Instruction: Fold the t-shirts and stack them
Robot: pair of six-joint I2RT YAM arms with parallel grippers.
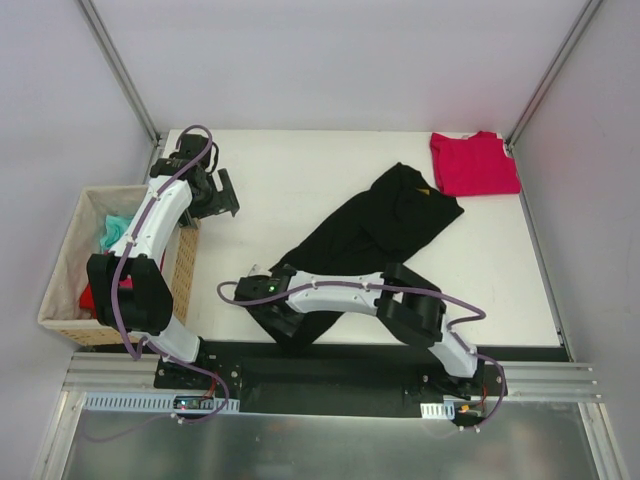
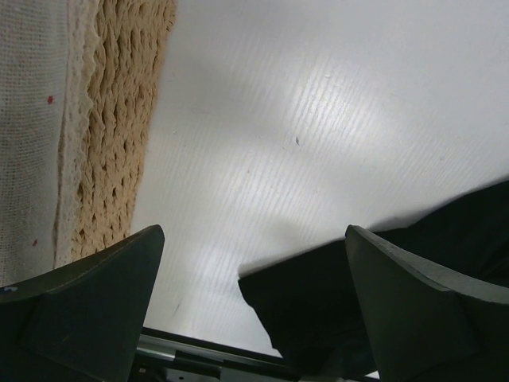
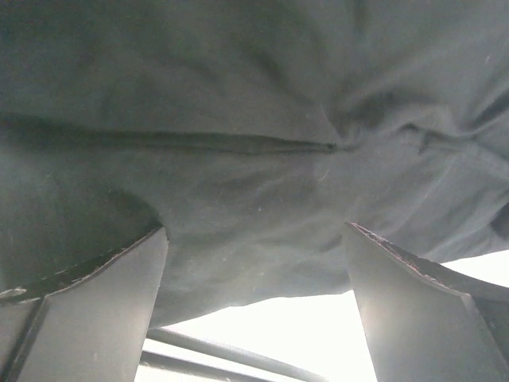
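Tabletop bears black t-shirt directly under spread right hand.

Bare table lies open from the far-left corner across to the black t-shirt. The left fingers hang spread wide over this stretch. Beside them the woven basket walls off the table's left edge. The black t-shirt runs diagonally from mid-table to the near edge and splits the surface. To its right, a broad bare patch reaches the right edge. The red t-shirt fills the far-right corner, just beside the black one's far end with hardly a gap. The right arm lies low across the near edge and bars passage there. Its right fingers are spread close above black cloth.
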